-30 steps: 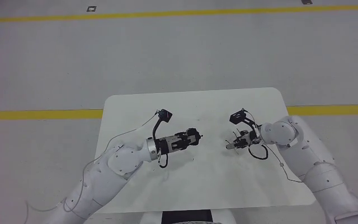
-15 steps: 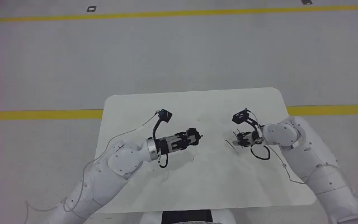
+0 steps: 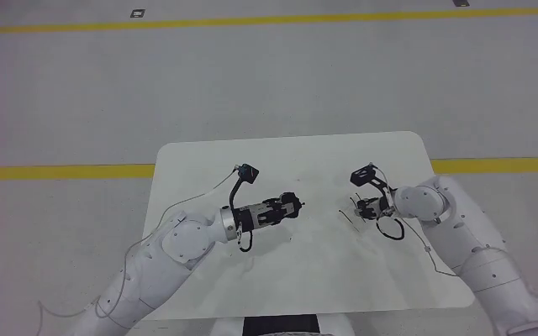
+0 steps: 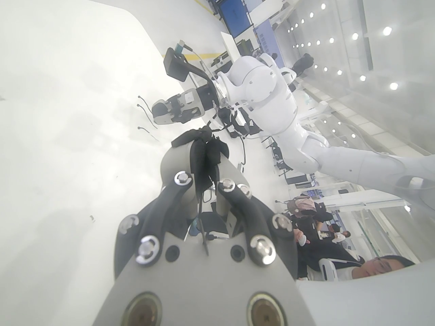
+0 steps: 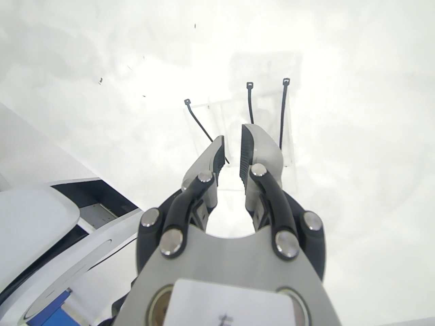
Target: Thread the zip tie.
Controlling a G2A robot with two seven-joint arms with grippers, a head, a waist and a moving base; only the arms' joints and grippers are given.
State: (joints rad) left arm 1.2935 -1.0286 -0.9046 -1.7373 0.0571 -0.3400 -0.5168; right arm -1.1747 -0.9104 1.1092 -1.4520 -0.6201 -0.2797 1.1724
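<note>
Mostly, the worktop [image 3: 277, 160] offers open room across its far half and along its left and near edges. Two tools face each other near the middle, well apart. The left tool [image 3: 297, 204] is clamped on one black zip tie [image 4: 203, 161]. The right tool [image 5: 232, 137], fingers narrowly parted, hangs just over three loose zip ties [image 5: 250, 103] lying side by side on a clear sheet [image 5: 224, 110], right of centre.

The right gripper [image 5: 233, 135] hangs over the white table [image 5: 102, 35], fingers a narrow gap apart. Just past the tips, three black zip ties lie on a clear plastic sheet [image 5: 290, 161] (heads all pointing away). The slanted tie [image 5: 198, 120] runs under one finger. The middle tie [image 5: 250, 103] and the outer tie [image 5: 283, 110] lie nearly parallel.
</note>
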